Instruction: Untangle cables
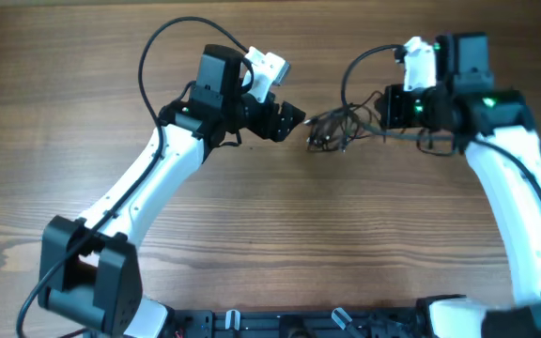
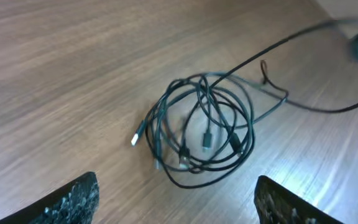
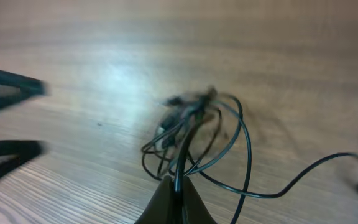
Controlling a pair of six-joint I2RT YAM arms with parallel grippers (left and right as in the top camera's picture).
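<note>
The cables (image 2: 205, 140) between the left fingers (image 2: 74, 200) are black with a faint green sheen, one plug (image 2: 135, 138) tipped pale silver. Those fingers are black, flecked all over with glinting pale specks. The right fingers (image 3: 174, 204) look dark olive-brown, and the strand (image 3: 180, 155) rising from their tips is black. The table (image 2: 55, 74) ahead of both pairs is mid-brown wood with fine, streaked, lighter-and-darker grain

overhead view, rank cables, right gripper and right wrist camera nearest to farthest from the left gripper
1. cables, just beside the open left gripper
2. right gripper, across the bundle, shut on a strand
3. right wrist camera, farther back right
</note>
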